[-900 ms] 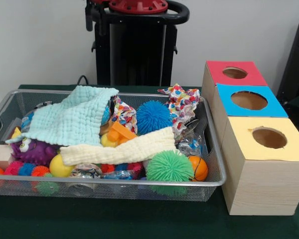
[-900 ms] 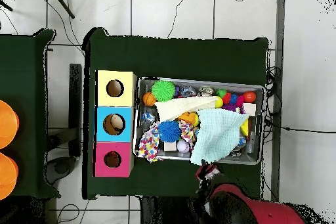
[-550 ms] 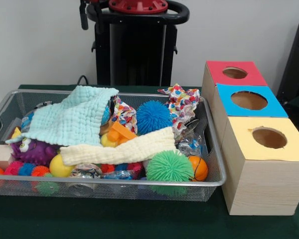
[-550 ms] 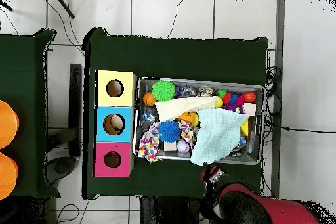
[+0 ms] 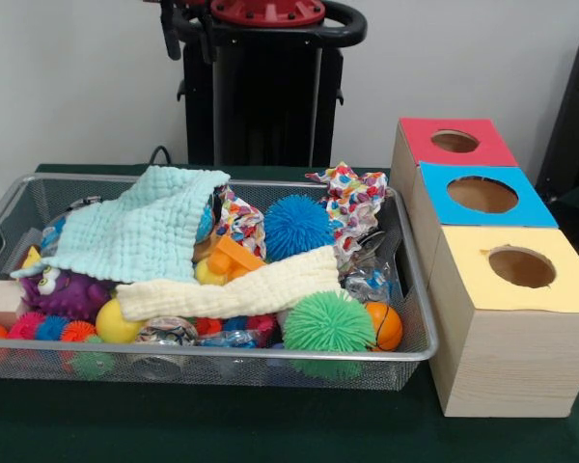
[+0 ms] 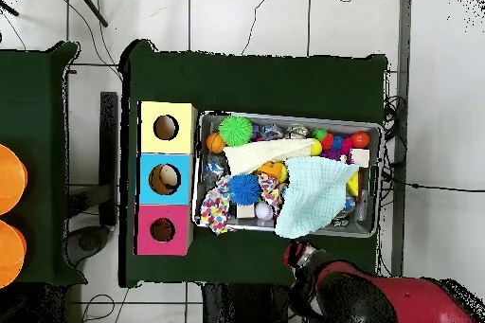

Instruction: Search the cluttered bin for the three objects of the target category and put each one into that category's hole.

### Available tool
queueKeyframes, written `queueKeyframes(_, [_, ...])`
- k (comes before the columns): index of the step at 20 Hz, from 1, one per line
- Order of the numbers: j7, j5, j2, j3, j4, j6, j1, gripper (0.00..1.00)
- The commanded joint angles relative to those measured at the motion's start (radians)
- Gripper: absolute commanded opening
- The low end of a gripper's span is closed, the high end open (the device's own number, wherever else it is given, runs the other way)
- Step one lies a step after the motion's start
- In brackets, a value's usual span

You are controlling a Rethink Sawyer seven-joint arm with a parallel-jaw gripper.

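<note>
Compared with half a second ago, the arm has shifted slightly in the overhead view; the bin contents are unchanged. The tool sits drawn back just outside the bin's rim, over the green worktop; it is wide open.

The wire bin holds a pale blue cloth draped over the left part, a cream cloth lying across the middle, a patterned cloth at the right wall, a blue spiky ball, a green spiky ball, an orange ball and a purple plush toy. Beside the bin stand three boxes with holes: red, blue, yellow.
</note>
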Motion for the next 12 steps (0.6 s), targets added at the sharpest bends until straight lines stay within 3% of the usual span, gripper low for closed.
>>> queueKeyframes(1, [-0.229,-0.125,0.071,0.07,0.007,0.001,0.0,1.0])
queueKeyframes(5, [-0.243,-0.09,0.03,0.125,0.005,0.029,-0.011,1.0])
queueKeyframes(9, [-0.308,-0.093,-0.007,0.183,-0.063,0.073,-0.027,1.0])
queueKeyframes(12, [-0.343,-0.015,-0.058,0.244,-0.105,0.148,-0.056,1.0])
